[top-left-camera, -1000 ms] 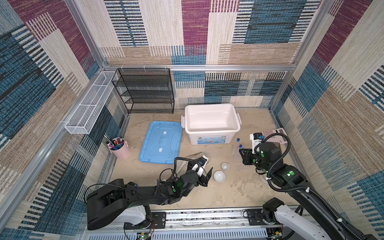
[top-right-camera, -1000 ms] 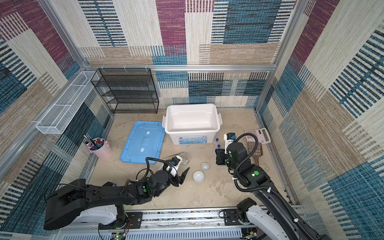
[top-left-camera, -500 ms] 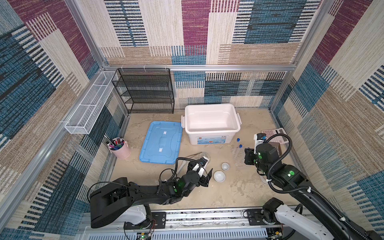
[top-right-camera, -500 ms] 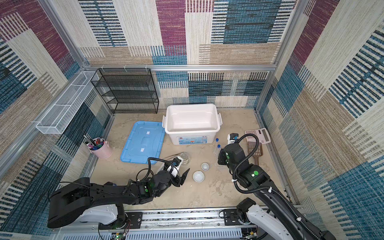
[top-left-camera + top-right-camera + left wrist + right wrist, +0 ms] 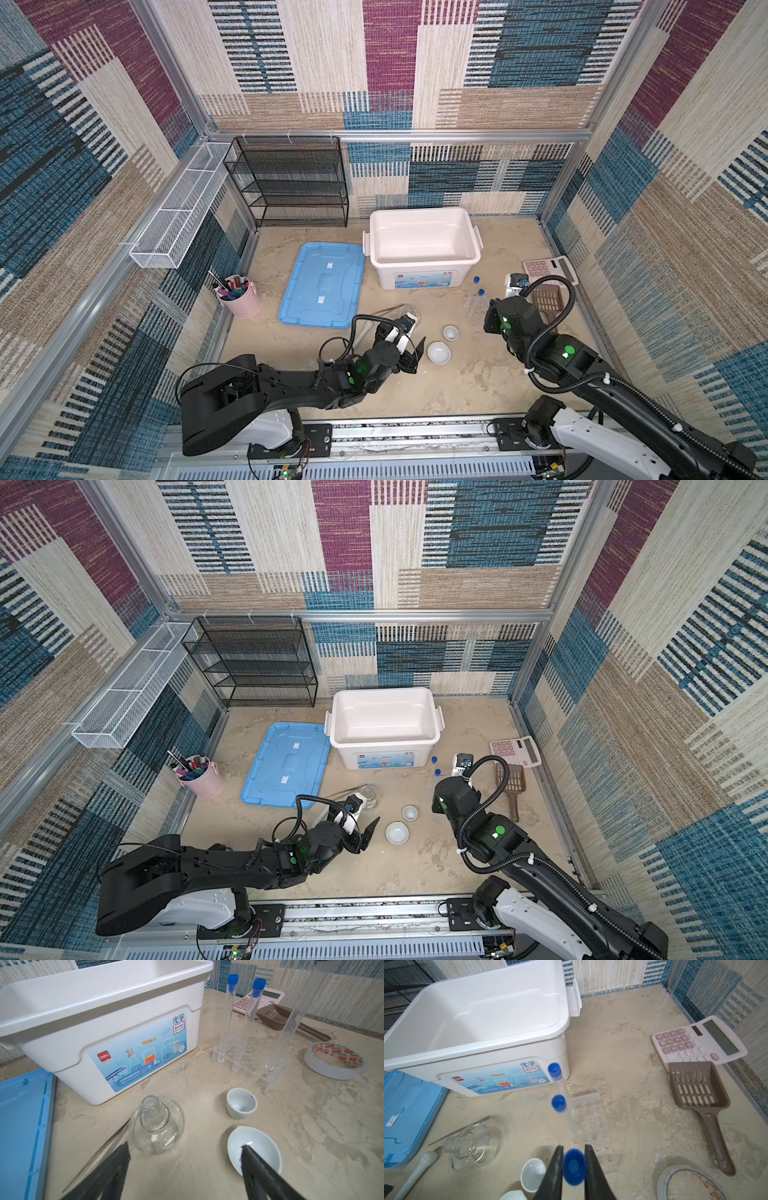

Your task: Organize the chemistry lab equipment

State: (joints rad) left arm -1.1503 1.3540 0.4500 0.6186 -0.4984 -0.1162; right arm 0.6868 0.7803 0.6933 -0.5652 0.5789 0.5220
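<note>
Nearest, the left gripper [image 5: 186, 1148] hangs wide open and empty, glass flask [image 5: 156, 1126] at its twelve o'clock and shallow white dish [image 5: 255, 1147] at three, while farther back the right gripper [image 5: 574, 1147] pinches a blue-capped test tube [image 5: 574, 1165] tilted over the clear rack [image 5: 253, 1064], five o'clock of the white bin [image 5: 424, 262].
</note>
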